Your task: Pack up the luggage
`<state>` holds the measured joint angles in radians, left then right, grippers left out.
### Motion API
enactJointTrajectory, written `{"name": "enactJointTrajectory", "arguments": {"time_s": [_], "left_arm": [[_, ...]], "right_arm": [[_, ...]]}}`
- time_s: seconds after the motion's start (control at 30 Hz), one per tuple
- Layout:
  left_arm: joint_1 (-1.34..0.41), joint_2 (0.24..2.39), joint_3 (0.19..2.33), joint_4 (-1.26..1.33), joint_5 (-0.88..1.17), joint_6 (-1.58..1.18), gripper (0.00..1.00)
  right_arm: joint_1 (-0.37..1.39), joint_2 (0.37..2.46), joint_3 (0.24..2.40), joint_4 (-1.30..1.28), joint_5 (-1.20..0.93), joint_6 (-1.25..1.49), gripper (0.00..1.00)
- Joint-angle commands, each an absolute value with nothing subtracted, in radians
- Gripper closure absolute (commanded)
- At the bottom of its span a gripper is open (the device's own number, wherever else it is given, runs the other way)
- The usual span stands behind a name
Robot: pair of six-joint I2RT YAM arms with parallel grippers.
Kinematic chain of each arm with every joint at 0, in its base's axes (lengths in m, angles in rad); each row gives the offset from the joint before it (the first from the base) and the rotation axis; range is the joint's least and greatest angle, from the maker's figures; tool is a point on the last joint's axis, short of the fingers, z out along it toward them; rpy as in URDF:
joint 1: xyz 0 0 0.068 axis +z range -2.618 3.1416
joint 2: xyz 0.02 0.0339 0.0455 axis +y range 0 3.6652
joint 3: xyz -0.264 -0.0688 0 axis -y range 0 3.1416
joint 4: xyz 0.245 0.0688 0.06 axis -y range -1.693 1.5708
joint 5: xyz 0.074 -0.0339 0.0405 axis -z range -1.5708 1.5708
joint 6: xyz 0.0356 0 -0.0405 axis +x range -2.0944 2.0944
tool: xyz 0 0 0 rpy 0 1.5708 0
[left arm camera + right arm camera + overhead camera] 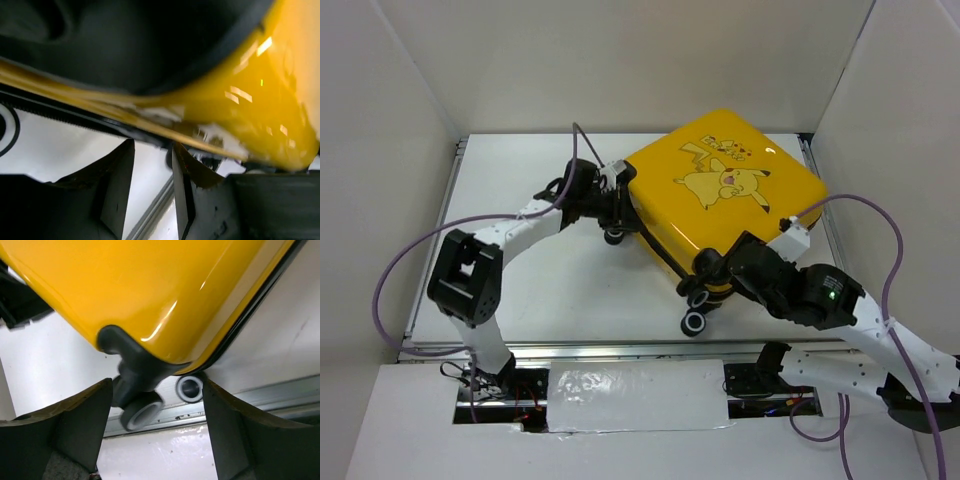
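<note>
left jaws: the left gripper is holding its fingers partway apart, with only white table showing in the gap; it is gripping nothing.
right jaws: the right gripper is standing wide open, with a wheel hanging between the fingers just past their tips, not pinched.
just beyond the left jaws: the suitcase's dark seam is running across just above the fingertips, with the yellow shell bulging over it; i cannot tell whether they are touching.
just beyond the right jaws: the suitcase's bottom corner is filling the view, and a second wheel is sitting behind the first.
where the suitcase is: the suitcase is lying flat on the table, turned on the diagonal, with the cartoon facing up.
which way it is lying: its wheeled edge is facing both grippers. judging by that edge, its long axis is running away from them toward the far right.
nearer arm: neither is clearly nearer, as the left is at the wheeled edge's left corner and the right at its near corner.
container: the lid is lying down on the shell, so whatever is inside is hidden.
coming move: packing is likely calling for the lid to be opened first, and the seam is the line to work along.
</note>
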<state>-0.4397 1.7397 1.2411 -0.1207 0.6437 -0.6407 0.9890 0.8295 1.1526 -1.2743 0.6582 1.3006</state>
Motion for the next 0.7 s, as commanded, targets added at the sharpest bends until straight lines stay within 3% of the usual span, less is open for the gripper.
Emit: {"name": "enactJointTrajectory", "arguments": {"time_s": [0.0, 0.2, 0.4, 0.5, 0.6, 0.67], "left_arm": [[-0.354, 1.853, 1.392, -0.121, 0.661, -0.637, 0.52], [-0.261, 2.121, 1.793, -0.185, 0.712, -0.562, 0.5], [-0.172, 2.407, 2.341, -0.232, 0.819, -0.531, 0.45], [-0.115, 2.386, 2.338, -0.227, 0.891, -0.545, 0.44], [-0.074, 2.205, 1.988, -0.114, 0.942, -0.56, 0.46], [-0.074, 2.076, 1.872, -0.118, 0.922, -0.558, 0.47]], "right_arm": [[0.951, 0.864, 1.17, -1.1, 0.667, 1.149, 0.22], [0.879, 0.984, 1.173, -0.904, 0.47, 0.929, 0.23], [0.857, 1.129, 1.294, -0.825, 0.287, 0.651, 0.18], [0.848, 1.181, 1.422, -0.926, 0.436, 0.649, 0.15], [0.725, 1.146, 1.445, -0.934, 0.52, 0.66, 0.16], [0.6, 1.112, 1.418, -0.887, 0.511, 0.65, 0.2]]}}
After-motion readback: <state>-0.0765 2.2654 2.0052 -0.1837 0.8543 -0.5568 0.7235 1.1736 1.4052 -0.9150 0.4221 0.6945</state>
